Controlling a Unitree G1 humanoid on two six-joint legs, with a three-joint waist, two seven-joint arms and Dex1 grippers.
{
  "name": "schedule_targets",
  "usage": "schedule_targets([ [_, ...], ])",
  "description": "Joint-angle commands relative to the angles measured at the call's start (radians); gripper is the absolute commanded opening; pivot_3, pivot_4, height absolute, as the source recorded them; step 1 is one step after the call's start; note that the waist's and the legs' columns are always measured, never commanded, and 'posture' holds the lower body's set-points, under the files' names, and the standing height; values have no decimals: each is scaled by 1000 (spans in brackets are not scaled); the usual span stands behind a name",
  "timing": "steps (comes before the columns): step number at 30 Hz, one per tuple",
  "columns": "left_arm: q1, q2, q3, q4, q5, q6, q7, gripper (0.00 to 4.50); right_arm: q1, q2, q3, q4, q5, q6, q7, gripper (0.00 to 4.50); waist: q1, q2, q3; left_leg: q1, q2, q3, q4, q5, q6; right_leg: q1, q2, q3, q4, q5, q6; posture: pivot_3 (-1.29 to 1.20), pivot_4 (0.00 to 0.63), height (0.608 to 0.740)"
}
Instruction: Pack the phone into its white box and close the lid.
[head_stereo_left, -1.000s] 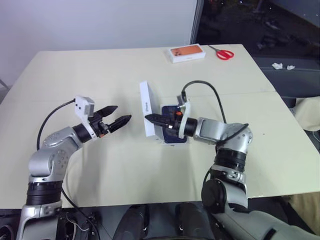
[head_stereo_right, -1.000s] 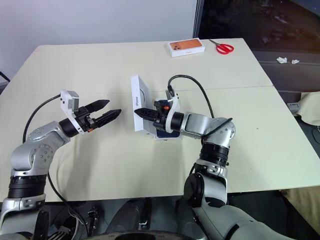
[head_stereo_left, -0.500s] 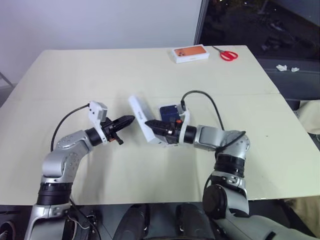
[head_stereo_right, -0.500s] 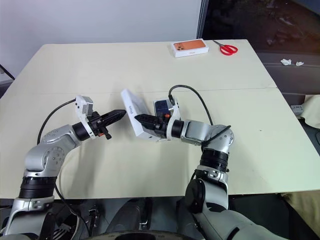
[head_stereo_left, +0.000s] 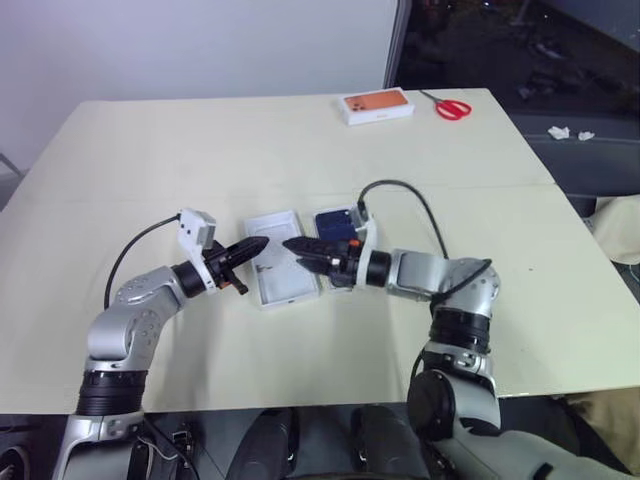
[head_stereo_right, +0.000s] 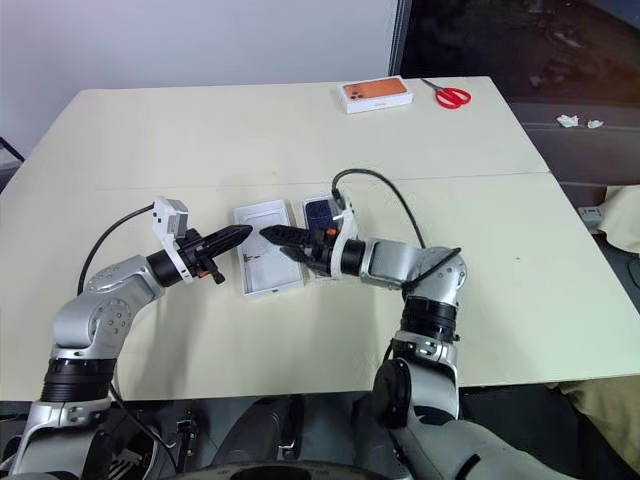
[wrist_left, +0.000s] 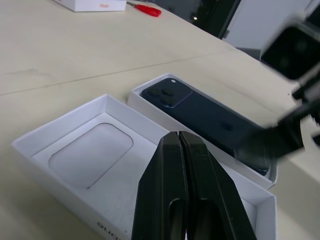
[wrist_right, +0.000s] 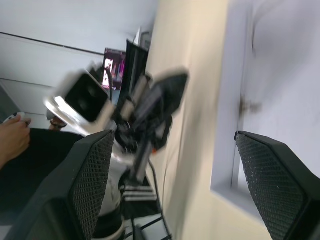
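place: office or lab | cues: large beige table (head_stereo_left: 200, 150), grey partition wall (head_stereo_left: 200, 40), red scissors (head_stereo_left: 451, 107)

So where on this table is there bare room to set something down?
Bare table runs from the lid out to the left and far edges, and right of the right arm. Crowded: the middle, where left hand, right hand, lid and phone bunch together; orange-printed box and scissors take the far right corner.

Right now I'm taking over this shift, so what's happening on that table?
The robot is packing a phone. The phone already lies in the white box, and the lid lies open side up beside it, not yet on. The left claw is shut at the lid's edge; the right claw, open, hovers over the lid.
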Motion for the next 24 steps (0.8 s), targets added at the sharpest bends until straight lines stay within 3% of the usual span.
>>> schedule_targets([
  [1, -7, 17, 23, -41, -13, -2, 0, 58, -4, -54, 98, -85, -19, -22, 88, 4021, 0, 0, 0, 0, 0, 0, 0, 0, 0, 0, 0, 0, 0, 0, 0, 0, 150, 740],
  [9, 40, 111, 79, -41, -15, 2, -22, 58, 26, -302, 566, -302, -334, -274, 283, 4021, -15, 0, 0, 0, 0, 0, -1, 0, 0, -1, 0, 0, 0, 0, 0, 0, 150, 740],
  [14, 97, 178, 105, -26, 17, -36, -57, 58, 6, -369, 711, -336, -479, -411, 376, 4021, -23, -1, 0, 0, 1, 0, -1, 0, 0, -1, 0, 0, -1, 0, 0, 0, 150, 740],
  [20, 136, 172, 89, -8, 39, -40, -44, 58, -12, -393, 784, -317, -604, -536, 459, 4021, -17, -1, 1, 0, 0, 0, -1, 0, 0, 0, -1, 0, -2, 0, 0, 0, 150, 740],
  [23, 155, 169, 71, -16, 50, -34, -44, 58, -10, -371, 786, -304, -629, -548, 474, 3270, -17, -2, 1, 0, 0, 0, -1, 0, 0, -1, -1, 0, -2, 0, 0, 0, 150, 740],
  [24, 159, 167, 62, -16, 55, -35, -45, 58, -10, -369, 796, -306, -643, -553, 478, 2815, -17, -1, 1, 0, 0, 0, -1, 0, 0, -1, -1, 0, -2, 0, 0, 0, 150, 740],
])
